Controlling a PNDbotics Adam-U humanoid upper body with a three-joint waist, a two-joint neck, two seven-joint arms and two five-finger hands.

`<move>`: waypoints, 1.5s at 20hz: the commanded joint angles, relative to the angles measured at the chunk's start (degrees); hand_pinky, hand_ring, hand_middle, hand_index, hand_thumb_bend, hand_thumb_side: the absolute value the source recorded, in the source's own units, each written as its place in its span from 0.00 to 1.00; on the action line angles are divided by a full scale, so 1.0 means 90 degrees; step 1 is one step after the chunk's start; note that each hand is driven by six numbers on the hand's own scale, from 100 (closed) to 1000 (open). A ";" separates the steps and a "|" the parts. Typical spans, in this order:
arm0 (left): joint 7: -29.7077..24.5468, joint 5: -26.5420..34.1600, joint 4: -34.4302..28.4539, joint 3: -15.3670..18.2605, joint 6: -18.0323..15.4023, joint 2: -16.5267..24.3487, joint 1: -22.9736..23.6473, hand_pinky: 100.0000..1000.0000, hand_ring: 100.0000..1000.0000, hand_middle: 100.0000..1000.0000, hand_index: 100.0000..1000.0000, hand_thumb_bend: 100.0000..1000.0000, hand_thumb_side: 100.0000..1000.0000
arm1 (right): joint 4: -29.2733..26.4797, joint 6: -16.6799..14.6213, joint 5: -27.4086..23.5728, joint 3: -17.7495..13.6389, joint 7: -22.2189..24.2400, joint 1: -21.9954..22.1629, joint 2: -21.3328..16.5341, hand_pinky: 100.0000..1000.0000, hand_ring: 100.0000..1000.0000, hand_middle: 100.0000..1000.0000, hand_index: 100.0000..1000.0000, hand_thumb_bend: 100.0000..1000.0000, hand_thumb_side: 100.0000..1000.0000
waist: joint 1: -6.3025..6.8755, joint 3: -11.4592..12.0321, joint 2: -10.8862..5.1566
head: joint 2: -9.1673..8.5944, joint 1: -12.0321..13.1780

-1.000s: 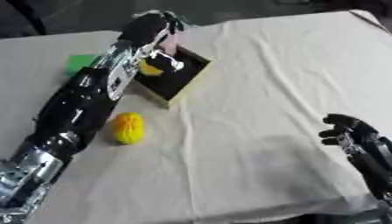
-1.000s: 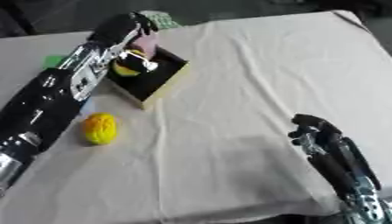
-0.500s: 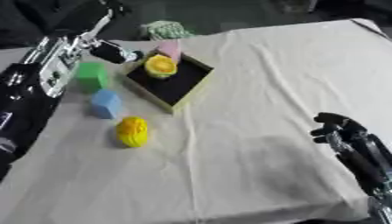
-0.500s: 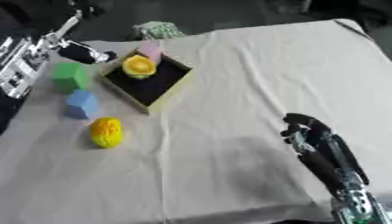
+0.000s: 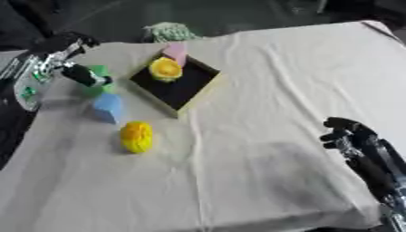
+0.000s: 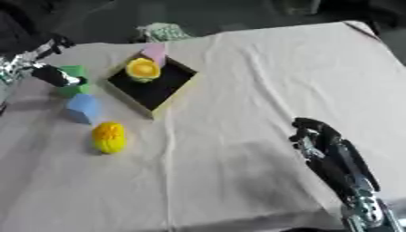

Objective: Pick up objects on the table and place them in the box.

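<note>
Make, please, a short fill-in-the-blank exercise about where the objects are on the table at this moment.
1. The yellow round object and the pink block lie inside the ____.
2. The blue block lies between the green block and the ____ oval object.
3. The left hand is just left of the ____ block.
4. The right hand shows near the lower ____ corner.

Missing words: box; yellow; green; right

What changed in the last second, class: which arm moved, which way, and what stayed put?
The left hand drew back from over the box to the table's left edge, beside the green block. The box now holds a yellow round thing. The yellow fruit, blue block and right hand stayed.
</note>
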 commanded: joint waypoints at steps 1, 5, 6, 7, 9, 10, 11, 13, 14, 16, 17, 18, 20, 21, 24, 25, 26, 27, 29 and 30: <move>-0.0383 -0.0169 0.0053 0.0258 -0.0052 0.0318 -0.0185 0.80 0.78 0.80 0.89 0.48 0.20 | -0.0079 -0.0004 0.0016 -0.0032 0.0010 -0.0040 -0.0108 0.65 0.66 0.74 0.79 0.00 0.55 | -0.0005 -0.0008 -0.0100 | 0.0029 -0.0015; -0.0561 -0.0301 -0.0033 0.0405 0.0014 0.0338 -0.0191 0.80 0.78 0.79 0.89 0.47 0.19 | -0.0071 0.0000 -0.0002 -0.0020 0.0021 -0.0037 -0.0119 0.65 0.66 0.74 0.79 0.00 0.56 | 0.0006 -0.0022 -0.0079 | 0.0029 -0.0005; -0.0501 -0.0338 -0.0068 0.0426 0.0029 0.0342 -0.0185 0.80 0.78 0.80 0.89 0.47 0.18 | -0.0073 0.0000 -0.0007 -0.0020 0.0021 -0.0044 -0.0120 0.65 0.66 0.74 0.79 0.00 0.56 | 0.0009 -0.0032 -0.0062 | 0.0029 -0.0002; -0.0421 -0.0372 -0.0090 0.0437 0.0037 0.0342 -0.0173 0.80 0.78 0.79 0.89 0.47 0.18 | -0.0076 0.0000 -0.0013 -0.0018 0.0022 -0.0054 -0.0120 0.65 0.66 0.74 0.79 0.00 0.57 | 0.0010 -0.0044 -0.0041 | 0.0029 0.0003; -0.0309 -0.0403 -0.0069 0.0436 0.0025 0.0344 -0.0151 0.80 0.79 0.79 0.89 0.46 0.17 | -0.0083 0.0003 -0.0025 -0.0015 0.0026 -0.0076 -0.0125 0.65 0.66 0.74 0.79 0.00 0.58 | 0.0010 -0.0076 0.0009 | 0.0029 0.0013; -0.0279 -0.0419 -0.0053 0.0432 0.0011 0.0351 -0.0145 0.80 0.79 0.79 0.89 0.44 0.16 | -0.0086 0.0006 -0.0032 -0.0017 0.0024 -0.0089 -0.0129 0.65 0.66 0.74 0.79 0.00 0.58 | 0.0010 -0.0097 0.0045 | 0.0029 0.0023; -0.0255 -0.0434 -0.0042 0.0432 -0.0003 0.0355 -0.0141 0.81 0.80 0.80 0.89 0.43 0.15 | -0.0090 0.0010 -0.0040 -0.0019 0.0021 -0.0100 -0.0134 0.65 0.66 0.74 0.79 0.00 0.59 | 0.0012 -0.0116 0.0078 | 0.0027 0.0031; -0.0218 -0.0475 -0.0031 0.0429 -0.0028 0.0360 -0.0137 0.82 0.80 0.80 0.89 0.41 0.14 | -0.0098 0.0019 -0.0055 -0.0023 0.0013 -0.0124 -0.0141 0.65 0.66 0.74 0.79 0.00 0.60 | 0.0016 -0.0150 0.0141 | 0.0009 0.0050; -0.0192 -0.0497 -0.0029 0.0430 -0.0038 0.0358 -0.0135 0.82 0.80 0.80 0.89 0.40 0.14 | -0.0105 0.0021 -0.0063 -0.0023 0.0012 -0.0139 -0.0142 0.65 0.66 0.74 0.79 0.00 0.60 | 0.0016 -0.0165 0.0178 | -0.0009 0.0048; -0.0126 -0.0526 -0.0018 0.0434 -0.0057 0.0348 -0.0129 0.82 0.81 0.80 0.89 0.38 0.12 | -0.0116 0.0027 -0.0079 -0.0021 0.0014 -0.0170 -0.0144 0.65 0.66 0.74 0.79 0.00 0.60 | 0.0012 -0.0189 0.0239 | -0.0046 0.0044; -0.0089 -0.0535 -0.0009 0.0433 -0.0066 0.0340 -0.0122 0.82 0.81 0.80 0.89 0.37 0.11 | -0.0120 0.0031 -0.0085 -0.0022 0.0014 -0.0182 -0.0146 0.65 0.66 0.74 0.79 0.00 0.61 | 0.0010 -0.0199 0.0261 | -0.0060 0.0044; -0.0067 -0.0541 0.0009 0.0426 -0.0075 0.0329 -0.0112 0.81 0.80 0.79 0.89 0.35 0.11 | -0.0123 0.0035 -0.0090 -0.0024 0.0013 -0.0190 -0.0147 0.65 0.66 0.74 0.79 0.00 0.61 | 0.0005 -0.0207 0.0279 | -0.0068 0.0043; -0.0076 -0.0552 0.0050 0.0406 -0.0091 0.0309 -0.0096 0.74 0.68 0.70 0.83 0.28 0.09 | -0.0126 0.0041 -0.0097 -0.0027 0.0010 -0.0201 -0.0146 0.65 0.66 0.74 0.79 0.00 0.61 | -0.0003 -0.0217 0.0300 | -0.0067 0.0041; -0.0104 -0.0560 0.0063 0.0397 -0.0093 0.0305 -0.0092 0.68 0.59 0.60 0.76 0.22 0.08 | -0.0127 0.0043 -0.0099 -0.0028 0.0010 -0.0203 -0.0145 0.65 0.66 0.74 0.79 0.00 0.61 | -0.0005 -0.0218 0.0303 | -0.0059 0.0040; -0.0129 -0.0607 -0.0057 0.0372 -0.0099 0.0346 -0.0112 0.55 0.44 0.44 0.64 0.10 0.06 | -0.0129 0.0042 -0.0094 -0.0036 0.0008 -0.0208 -0.0137 0.65 0.66 0.74 0.79 0.00 0.60 | 0.0000 -0.0207 0.0295 | -0.0043 0.0035; -0.0096 -0.0618 -0.0155 0.0362 -0.0100 0.0375 -0.0124 0.54 0.43 0.43 0.63 0.10 0.06 | -0.0127 0.0042 -0.0088 -0.0040 0.0006 -0.0206 -0.0134 0.65 0.66 0.74 0.79 0.00 0.60 | 0.0006 -0.0196 0.0284 | -0.0038 0.0025; -0.0074 -0.0614 -0.0275 0.0344 -0.0116 0.0413 -0.0147 0.52 0.41 0.41 0.61 0.09 0.06 | -0.0124 0.0041 -0.0081 -0.0045 0.0005 -0.0195 -0.0131 0.65 0.66 0.74 0.79 0.00 0.59 | 0.0016 -0.0179 0.0259 | -0.0024 0.0010; -0.0053 -0.0599 -0.0417 0.0326 -0.0137 0.0461 -0.0170 0.52 0.41 0.40 0.61 0.09 0.06 | -0.0120 0.0038 -0.0072 -0.0050 0.0002 -0.0184 -0.0130 0.65 0.66 0.74 0.79 0.00 0.59 | 0.0028 -0.0161 0.0235 | -0.0013 0.0000; -0.0001 -0.0544 -0.0732 0.0292 -0.0172 0.0559 -0.0220 0.52 0.41 0.40 0.60 0.09 0.06 | -0.0111 0.0029 -0.0053 -0.0056 0.0000 -0.0157 -0.0133 0.65 0.66 0.74 0.79 0.00 0.59 | 0.0054 -0.0121 0.0178 | 0.0009 -0.0023; 0.0031 -0.0515 -0.0885 0.0273 -0.0189 0.0602 -0.0255 0.52 0.41 0.39 0.60 0.10 0.07 | -0.0107 0.0024 -0.0043 -0.0058 0.0000 -0.0145 -0.0134 0.65 0.66 0.74 0.79 0.00 0.58 | 0.0067 -0.0103 0.0148 | 0.0018 -0.0032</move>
